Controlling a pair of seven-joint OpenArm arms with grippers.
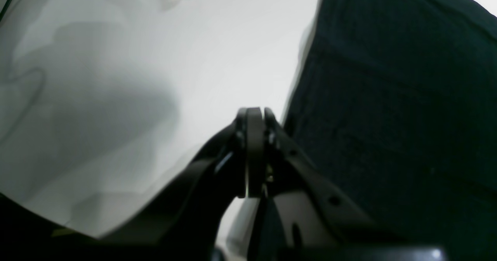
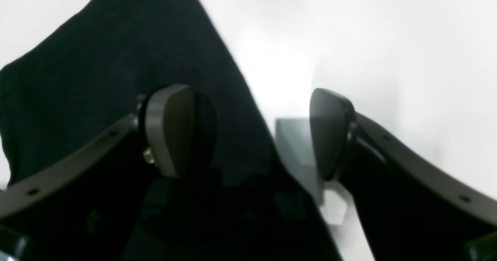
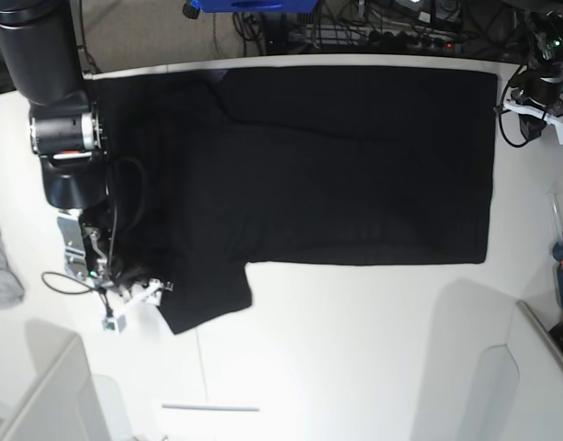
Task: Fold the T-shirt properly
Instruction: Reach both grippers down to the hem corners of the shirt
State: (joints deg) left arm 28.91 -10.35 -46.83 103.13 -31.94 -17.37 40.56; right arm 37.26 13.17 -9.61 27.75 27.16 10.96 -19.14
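T-shirt (image 3: 354,165): black, flat on white desk (image 3: 354,349), print hidden. Right gripper (image 2: 248,133) jaws apart over sleeve edge; left gripper (image 1: 254,115) jaws together. Cables beyond far edge.

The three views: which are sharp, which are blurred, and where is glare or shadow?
Base view: sharp, evenly lit, soft shadows on the white table. Right wrist view: blurred, with glare on the table beside the black cotton T-shirt. Left wrist view: soft focus, broad grey shadows left of the shut left gripper.
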